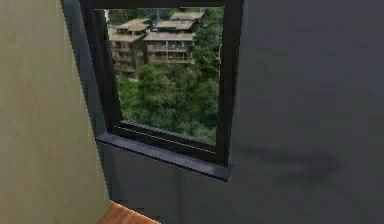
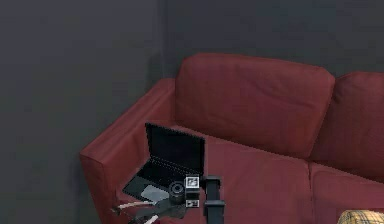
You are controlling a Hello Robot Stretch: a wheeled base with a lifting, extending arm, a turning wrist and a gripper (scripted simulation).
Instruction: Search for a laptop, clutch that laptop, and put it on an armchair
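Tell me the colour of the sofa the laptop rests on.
Dark red; the sofa under the laptop shows best in the arm side view.

Daylight enters through the window (image 1: 170,80), the brightest patch in the forward view; the pale wall (image 1: 40,120) on that view's left catches soft light; the dark wall (image 1: 310,90) on its right is dim, with a faint shadow low down beside the sill (image 1: 165,152); the window's uprights lean only in the picture; the arm side view is dim overall; the red sofa (image 2: 255,100) is lit softly and evenly, darker in its creases; the laptop (image 2: 172,155) has a screen that reads flat black.
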